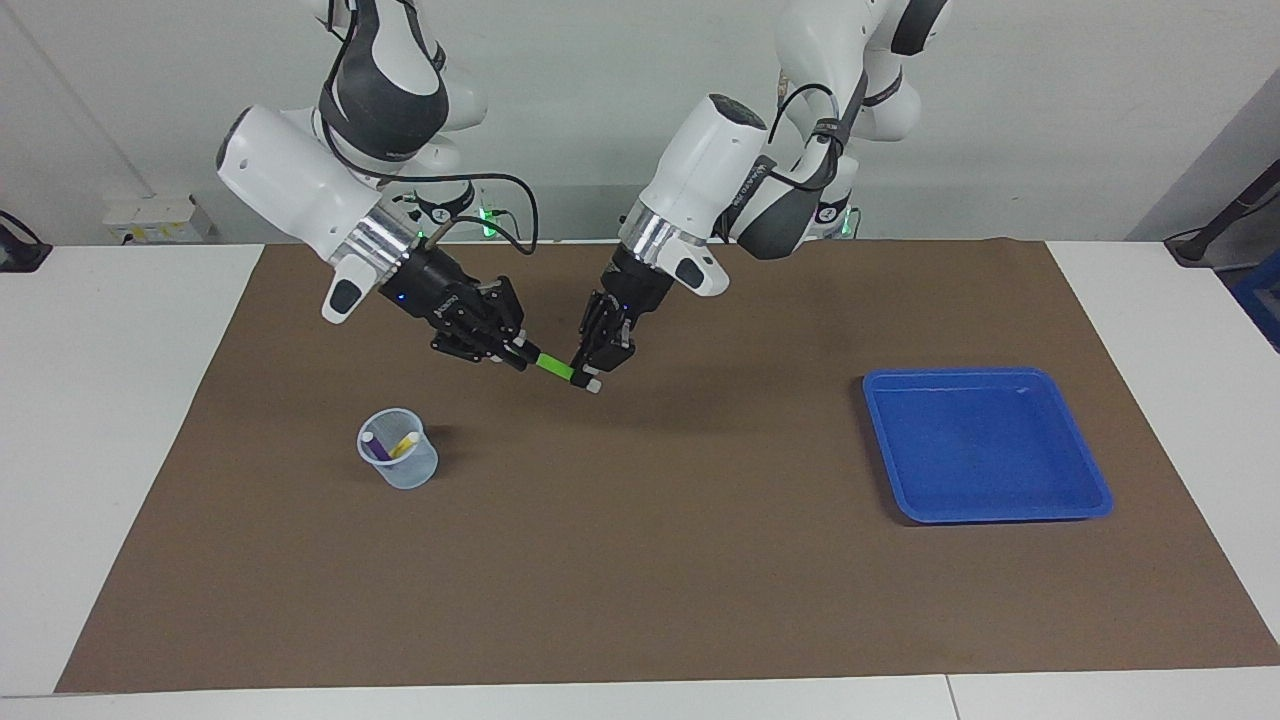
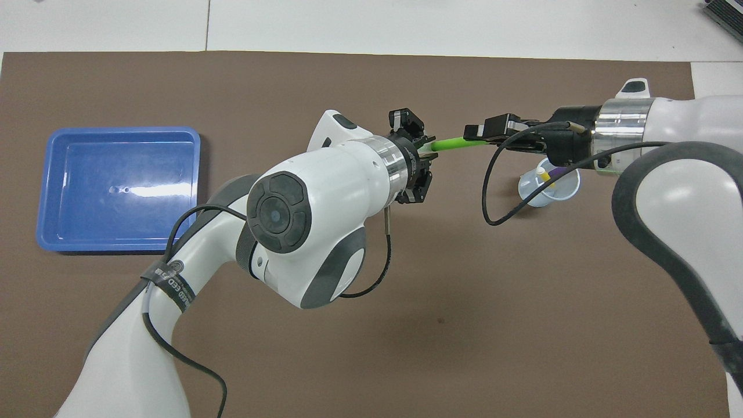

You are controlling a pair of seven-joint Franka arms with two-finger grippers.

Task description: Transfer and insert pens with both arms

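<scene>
A green pen (image 1: 552, 367) (image 2: 455, 143) hangs slanted in the air over the middle of the brown mat, spanning the two grippers. My right gripper (image 1: 518, 355) (image 2: 473, 136) is shut on the pen's upper end. My left gripper (image 1: 590, 375) (image 2: 426, 148) sits around the lower end, where the pale tip pokes out below it. A clear cup (image 1: 400, 468) (image 2: 531, 194) stands on the mat toward the right arm's end. A purple pen (image 1: 376, 447) and a yellow pen (image 1: 404, 443) stand in it.
A blue tray (image 1: 985, 515) (image 2: 46, 191) with nothing in it lies on the mat (image 1: 640, 560) toward the left arm's end. White table surface borders the mat on three sides.
</scene>
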